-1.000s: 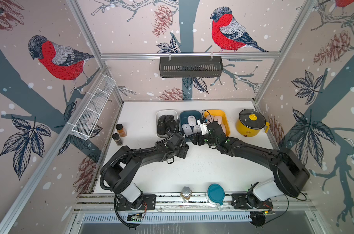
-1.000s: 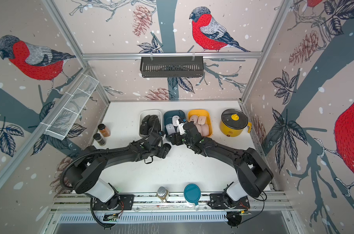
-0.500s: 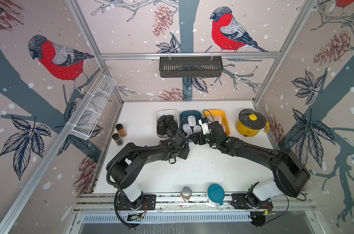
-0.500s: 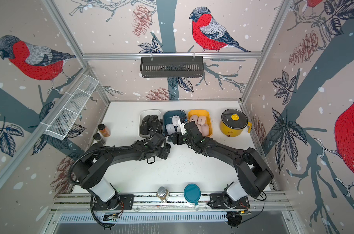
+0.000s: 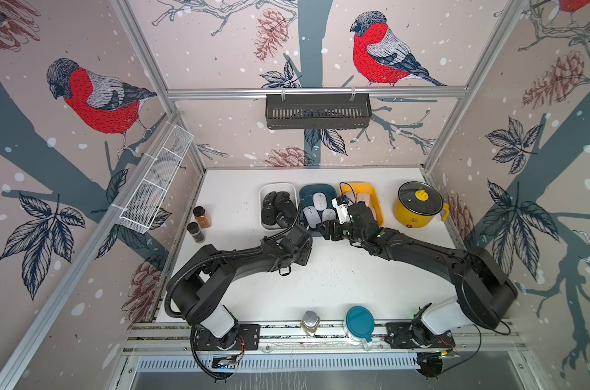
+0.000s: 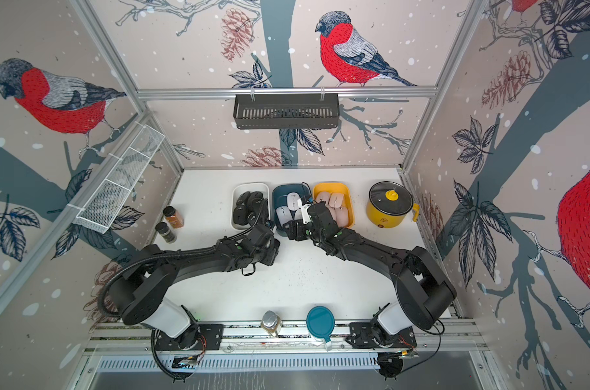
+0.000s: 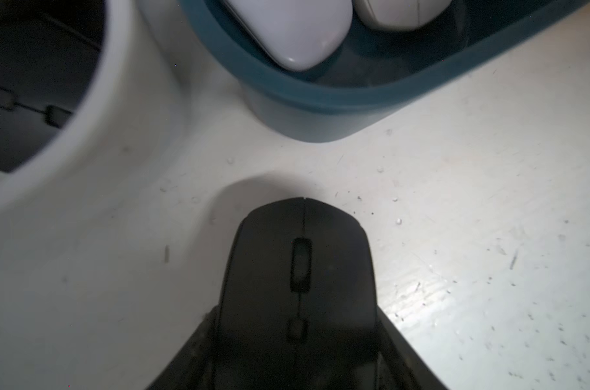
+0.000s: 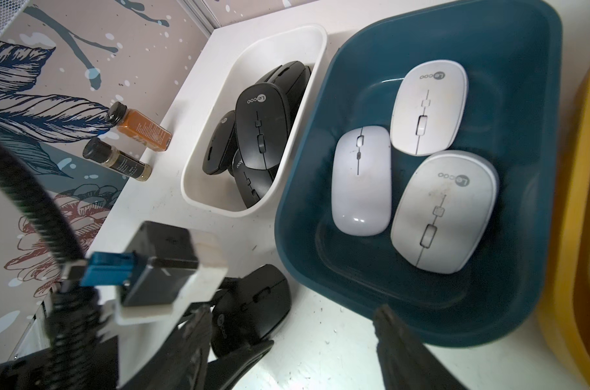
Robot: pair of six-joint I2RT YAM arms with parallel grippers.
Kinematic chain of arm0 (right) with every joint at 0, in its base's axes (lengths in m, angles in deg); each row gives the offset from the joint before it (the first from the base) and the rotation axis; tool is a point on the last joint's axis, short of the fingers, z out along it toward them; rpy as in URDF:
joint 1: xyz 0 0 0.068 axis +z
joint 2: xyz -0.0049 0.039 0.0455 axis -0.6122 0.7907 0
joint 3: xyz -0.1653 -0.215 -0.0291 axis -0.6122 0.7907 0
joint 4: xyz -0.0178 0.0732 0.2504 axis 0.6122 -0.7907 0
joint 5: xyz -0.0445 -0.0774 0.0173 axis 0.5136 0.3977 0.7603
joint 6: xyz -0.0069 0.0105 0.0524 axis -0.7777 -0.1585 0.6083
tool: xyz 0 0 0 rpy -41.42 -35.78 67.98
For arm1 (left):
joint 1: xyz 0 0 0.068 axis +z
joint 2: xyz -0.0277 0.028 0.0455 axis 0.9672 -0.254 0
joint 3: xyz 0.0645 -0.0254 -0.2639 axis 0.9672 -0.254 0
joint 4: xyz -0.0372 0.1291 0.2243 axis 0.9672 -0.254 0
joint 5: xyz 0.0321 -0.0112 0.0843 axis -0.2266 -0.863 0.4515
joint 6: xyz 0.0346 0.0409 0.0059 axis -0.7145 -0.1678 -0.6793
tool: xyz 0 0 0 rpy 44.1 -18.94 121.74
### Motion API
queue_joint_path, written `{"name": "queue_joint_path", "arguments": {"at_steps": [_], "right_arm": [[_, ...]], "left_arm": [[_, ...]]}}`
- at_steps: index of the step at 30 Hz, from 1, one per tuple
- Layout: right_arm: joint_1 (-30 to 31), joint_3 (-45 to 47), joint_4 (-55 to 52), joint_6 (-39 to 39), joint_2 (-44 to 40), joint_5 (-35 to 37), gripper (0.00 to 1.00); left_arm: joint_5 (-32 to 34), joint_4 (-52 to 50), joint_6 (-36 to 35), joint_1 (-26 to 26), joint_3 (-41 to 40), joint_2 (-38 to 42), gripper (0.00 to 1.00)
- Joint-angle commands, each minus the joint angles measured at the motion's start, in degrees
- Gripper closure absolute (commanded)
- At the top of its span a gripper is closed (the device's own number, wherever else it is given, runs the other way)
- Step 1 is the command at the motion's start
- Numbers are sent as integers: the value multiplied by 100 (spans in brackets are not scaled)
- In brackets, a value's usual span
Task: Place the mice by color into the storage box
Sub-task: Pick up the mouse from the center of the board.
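Pincer, left: clenched on one black mouse, jaws against its two long sides. The mouse appears to lie flat on the counter, scroll wheel up. Its nose points at the near corner of the teal bin, just short of it.

Pincer, right: released, jaws apart, nothing between them; hangs near the front rim of the teal bin.

Contents:
- White bin: black mice, piled.
- Teal bin: three white mice.
- Yellow bin: pale pink mice, partly hidden by the right arm.
- Counter: no other loose mouse seen.

Step in hand: the grasp on the loose black mouse is made and the lift is not yet begun. This is probably the last piece to sort.

Next move calls for:
- a lift that clears the white bin's rim;
- a short carry over the pile;
- a low release, since the heap looks tall and the shells glossy;
- a path on the white bin's side, as the right arm stands close.

Writing:
- "Lecoo" in grey shows on the top black mouse in the white bin and on two white mice.
- The third white mouse shows no mark.
- The held mouse's mark is only partly visible in the right wrist view.
- Labels on the spice bottles are too small to read.
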Motion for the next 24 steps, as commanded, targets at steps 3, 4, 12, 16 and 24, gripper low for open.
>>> {"name": "queue_joint_path", "arguments": {"at_steps": [3, 4, 12, 16, 24], "right_arm": [[4, -33, 18, 59, -63, 68, 24], [4, -42, 22, 57, -68, 59, 24], [4, -84, -2, 61, -133, 76, 24], [4, -56, -37, 44, -216, 142, 24], [-4, -24, -114, 36, -309, 345, 24]], "left_arm": [[346, -411, 428, 4, -59, 646, 46], [454, -500, 473, 4, -47, 761, 46], [1102, -1060, 546, 295, 463, 1458, 48], [885, -995, 417, 728, 762, 1588, 47], [786, -545, 30, 1337, 1146, 1364, 47]]}}
